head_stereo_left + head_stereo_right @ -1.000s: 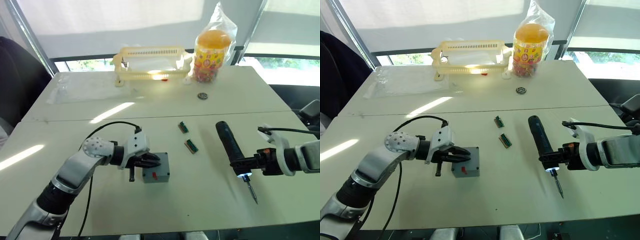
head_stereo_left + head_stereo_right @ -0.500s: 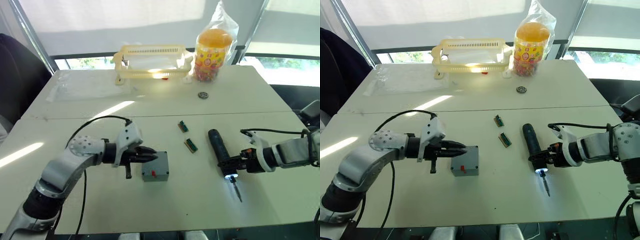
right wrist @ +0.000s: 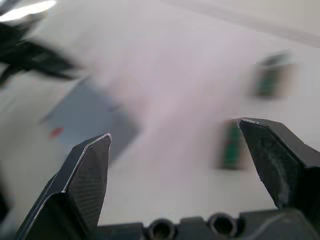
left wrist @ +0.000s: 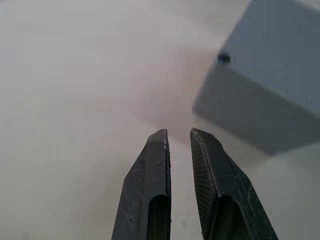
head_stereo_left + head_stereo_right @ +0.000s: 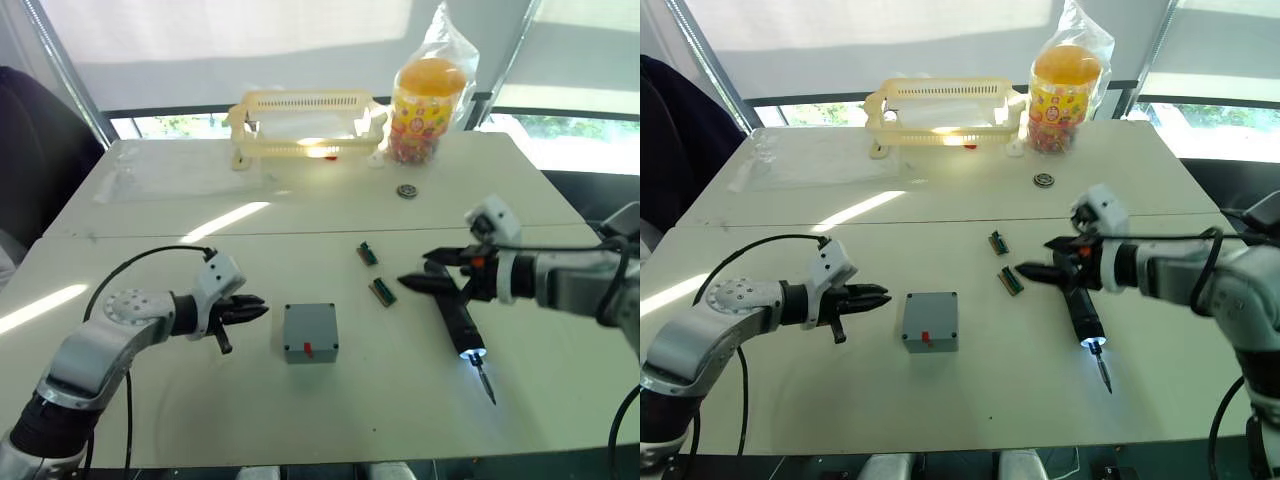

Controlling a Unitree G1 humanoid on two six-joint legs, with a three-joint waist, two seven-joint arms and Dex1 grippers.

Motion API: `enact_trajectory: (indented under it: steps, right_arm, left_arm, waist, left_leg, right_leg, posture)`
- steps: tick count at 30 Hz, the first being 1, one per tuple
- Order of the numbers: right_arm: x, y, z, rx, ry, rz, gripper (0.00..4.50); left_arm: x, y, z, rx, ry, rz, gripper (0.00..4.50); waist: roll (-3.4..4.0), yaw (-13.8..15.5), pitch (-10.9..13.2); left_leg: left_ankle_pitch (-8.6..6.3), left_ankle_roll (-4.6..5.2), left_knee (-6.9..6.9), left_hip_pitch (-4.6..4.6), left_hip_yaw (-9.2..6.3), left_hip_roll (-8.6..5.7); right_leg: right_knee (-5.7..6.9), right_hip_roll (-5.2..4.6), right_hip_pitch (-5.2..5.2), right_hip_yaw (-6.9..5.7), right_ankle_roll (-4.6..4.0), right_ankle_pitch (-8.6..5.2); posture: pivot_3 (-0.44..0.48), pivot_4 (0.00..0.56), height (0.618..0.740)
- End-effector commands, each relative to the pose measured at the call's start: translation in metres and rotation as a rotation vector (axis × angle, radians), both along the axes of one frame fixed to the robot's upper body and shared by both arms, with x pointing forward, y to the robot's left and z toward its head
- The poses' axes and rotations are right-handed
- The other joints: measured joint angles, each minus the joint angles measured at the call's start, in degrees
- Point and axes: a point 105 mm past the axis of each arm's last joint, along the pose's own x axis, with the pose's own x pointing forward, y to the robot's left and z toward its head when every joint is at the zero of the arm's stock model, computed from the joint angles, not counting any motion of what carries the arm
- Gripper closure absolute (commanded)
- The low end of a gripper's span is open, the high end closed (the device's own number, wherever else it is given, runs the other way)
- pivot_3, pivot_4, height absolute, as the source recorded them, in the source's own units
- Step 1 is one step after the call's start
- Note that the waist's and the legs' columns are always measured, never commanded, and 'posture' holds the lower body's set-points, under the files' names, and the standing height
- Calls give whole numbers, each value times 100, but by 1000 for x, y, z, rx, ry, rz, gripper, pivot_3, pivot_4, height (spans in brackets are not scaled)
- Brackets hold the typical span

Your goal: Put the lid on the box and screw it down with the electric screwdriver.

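Left gripper: our left gripper (image 5: 258, 310) sits low over the table (image 5: 300, 410), fingers nearly together around nothing, a thin gap showing between the fingertips (image 4: 159, 150) in the left wrist view.
Right gripper: our right gripper (image 5: 412, 283) hangs with fingers spread wide apart and empty.
Box: we see the box (image 5: 310, 333) at 3 o'clock of the left gripper, just apart from it, with the lid (image 5: 309, 324) lying on top and a red mark facing us.
Electric screwdriver: we see the electric screwdriver (image 5: 455, 318) lying on the table under the right gripper, tip lit and pointing to 5 o'clock.
Circuit boards: two small green circuit boards (image 5: 381, 291) lie between box and screwdriver.
Basket: we see a yellow basket (image 5: 300, 125) at 12 o'clock, far side.
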Motion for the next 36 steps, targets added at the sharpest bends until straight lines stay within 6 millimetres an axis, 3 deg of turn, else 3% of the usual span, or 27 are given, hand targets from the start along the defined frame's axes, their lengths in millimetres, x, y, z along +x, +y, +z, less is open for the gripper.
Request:
enact_trajectory:
  steps: [1,5,9,18,24,32,36]
  right_arm:
    - [-22,20,-16,-15,-39,120,53]
    - [-27,30,-52,-35,-36,164,53]
    - [-23,34,-65,-36,-49,177,53]
    - [-16,61,-70,31,-41,221,53]
    - [-24,73,-68,71,24,241,53]
    - [-31,74,-69,77,51,210,53]
    - [-29,64,-66,53,17,162,53]
  left_arm:
    - [-6,-6,4,-11,-15,-43,3833]
    - [-10,-16,-8,-25,13,-55,3833]
    - [-10,-20,-12,-22,21,-65,3833]
    - [2,-34,-15,-33,-5,-85,3833]
    - [25,-42,-13,-36,-69,-79,3833]
    - [41,-56,-14,-33,-109,-116,3833]
    - [55,-43,-15,27,-155,-56,3833]
  waist:
    - [-1,9,1]
    - [-1,-33,0]
    - [-3,-57,-1]
    - [-3,-37,-2]
    - [-4,-42,-3]
    - [-4,-41,-4]
    - [-5,-42,-4]
  left_leg:
    - [0,0,2,0,3,-1]
    - [3,-7,32,2,14,-9]
    - [6,-11,64,8,20,-9]
    - [6,-11,67,8,12,-7]
    - [6,-12,70,8,9,-8]
    - [7,-12,72,9,7,-8]
    - [7,-12,74,8,8,-8]
  right_leg:
    - [0,-3,0,1,0,0]
    - [-4,-13,12,9,-23,-10]
    - [1,-16,26,11,-41,0]
    - [10,-9,26,10,-19,12]
    - [15,-6,27,9,-17,14]
    - [23,-5,26,9,-4,21]
    - [24,-5,27,9,-1,22]
  posture:
    - [0,150,740]
    - [0,150,740]
    - [0,150,740]
    - [0,150,740]
    - [0,150,740]
    - [0,150,740]
    - [0,150,740]
